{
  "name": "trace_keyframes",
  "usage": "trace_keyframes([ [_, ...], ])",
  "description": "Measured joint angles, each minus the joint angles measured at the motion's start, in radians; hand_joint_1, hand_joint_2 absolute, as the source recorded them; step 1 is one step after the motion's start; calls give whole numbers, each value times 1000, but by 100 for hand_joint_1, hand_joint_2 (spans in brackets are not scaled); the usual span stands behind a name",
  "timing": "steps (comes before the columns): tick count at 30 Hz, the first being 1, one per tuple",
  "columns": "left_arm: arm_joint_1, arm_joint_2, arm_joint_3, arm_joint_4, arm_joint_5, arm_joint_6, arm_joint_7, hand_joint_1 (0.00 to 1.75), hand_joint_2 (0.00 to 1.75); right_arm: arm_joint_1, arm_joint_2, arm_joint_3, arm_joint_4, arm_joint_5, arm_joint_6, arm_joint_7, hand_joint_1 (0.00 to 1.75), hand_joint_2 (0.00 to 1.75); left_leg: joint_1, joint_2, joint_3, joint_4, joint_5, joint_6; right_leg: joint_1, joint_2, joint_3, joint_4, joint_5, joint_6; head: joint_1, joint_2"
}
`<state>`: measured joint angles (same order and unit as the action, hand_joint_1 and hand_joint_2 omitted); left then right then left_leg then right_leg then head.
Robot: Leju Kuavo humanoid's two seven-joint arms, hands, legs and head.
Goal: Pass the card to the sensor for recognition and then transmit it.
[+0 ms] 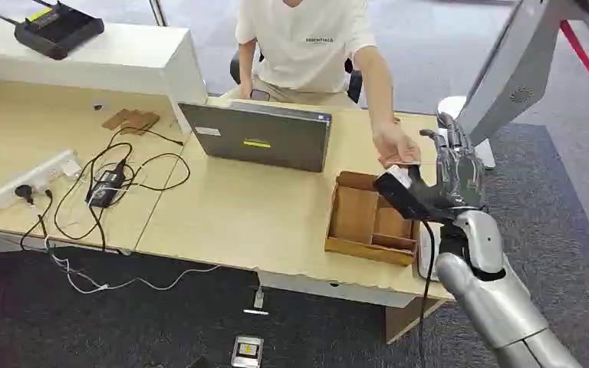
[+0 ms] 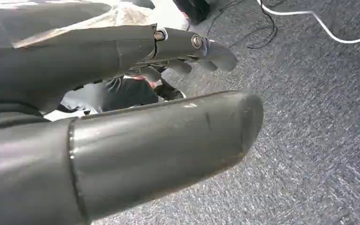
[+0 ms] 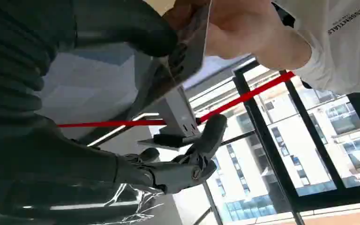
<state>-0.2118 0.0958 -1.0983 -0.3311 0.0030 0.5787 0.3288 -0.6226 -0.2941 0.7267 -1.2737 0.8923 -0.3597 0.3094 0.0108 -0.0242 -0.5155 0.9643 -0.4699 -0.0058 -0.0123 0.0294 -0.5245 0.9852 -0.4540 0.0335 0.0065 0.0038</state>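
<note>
The one word that reads clearly is "ESSENTIALS", printed in small dark letters on the chest of the person's white T-shirt; the right wrist view shows the same word again on the shirt, turned at an angle, with a line of smaller print under it too fine to make out. The grey laptop on the desk carries a yellow sticker and a pale label on its lid, both too small to read. A small device on the floor has a yellowish panel whose marks are also illegible.
</note>
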Motion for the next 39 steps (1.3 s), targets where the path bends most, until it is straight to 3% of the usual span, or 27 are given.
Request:
trace_keyframes([
  [25,2,0,0,-4,-6,10,2,0,0,19,-8,-4,-2,-37,13,11,175,175,0,0,0,0,0,0,0,0,0,0,0,0,0,0],
  [39,39,4,19,-3,51,39,-31,0,0,118,-108,-94,-44,-126,-19,53,175,175,0,0,0,0,0,0,0,0,0,-1,0,0,0,0],
])
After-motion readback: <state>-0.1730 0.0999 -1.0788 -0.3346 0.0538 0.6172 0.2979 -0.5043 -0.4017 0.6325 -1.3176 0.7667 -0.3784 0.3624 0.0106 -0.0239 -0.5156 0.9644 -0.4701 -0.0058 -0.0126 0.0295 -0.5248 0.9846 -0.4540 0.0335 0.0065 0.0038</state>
